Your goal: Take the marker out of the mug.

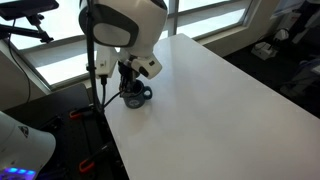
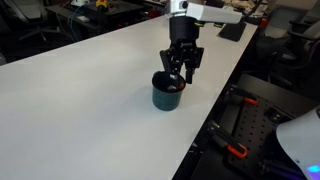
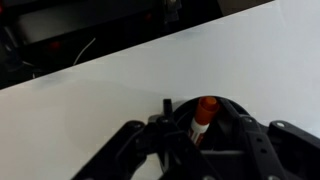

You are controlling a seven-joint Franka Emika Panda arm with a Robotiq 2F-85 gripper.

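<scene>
The dark glossy mug (image 1: 136,98) stands on the white table near its edge, seen in both exterior views (image 2: 165,95). My gripper (image 2: 178,78) hangs straight above it with the fingertips down at the rim, also seen in an exterior view (image 1: 131,84). In the wrist view the marker (image 3: 203,114), with a red end and a pale body, leans inside the mug (image 3: 232,104) between my two dark fingers. The gripper (image 3: 200,150) looks open, its fingers apart on either side of the marker and not touching it.
The white table (image 1: 220,100) (image 2: 80,90) stretches wide beyond the mug. The mug sits close to the table's edge, with dark floor, cables and red clamps (image 2: 236,152) below. Desks and office clutter stand at the back.
</scene>
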